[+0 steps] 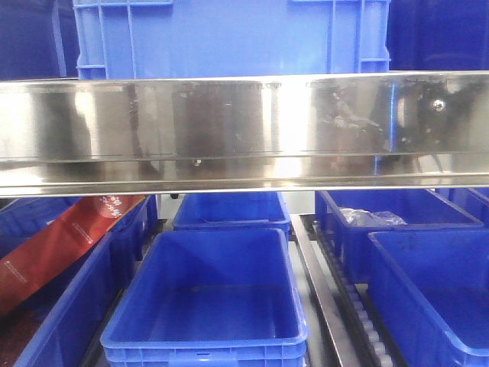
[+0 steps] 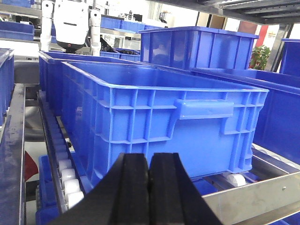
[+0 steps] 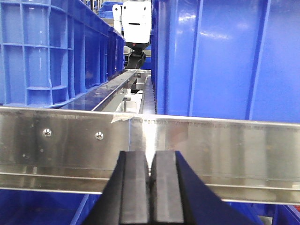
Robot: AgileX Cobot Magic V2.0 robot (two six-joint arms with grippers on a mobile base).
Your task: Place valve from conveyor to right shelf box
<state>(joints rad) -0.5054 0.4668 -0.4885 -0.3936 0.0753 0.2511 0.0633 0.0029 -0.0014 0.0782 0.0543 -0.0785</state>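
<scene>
Left gripper point(image 2: 149, 187) and right gripper point(image 3: 151, 187): pads pressed together, nothing held, the left facing a blue crate, the right facing the shelf rail point(image 1: 244, 138). Blue boxes point(image 1: 206, 294) sit below the rail to receive parts. Valve: not visible. Conveyor: visible.

A steel rail point(image 1: 244, 134) runs across the front view, blocking mid height. Below it, an open blue bin point(image 1: 206, 306), room inside. L gripper point(image 2: 149, 187), jaws together, faces a blue crate point(image 2: 164, 126) wall. R gripper point(image 3: 151, 187), jaws together, faces a steel beam point(image 3: 150, 150).
</scene>
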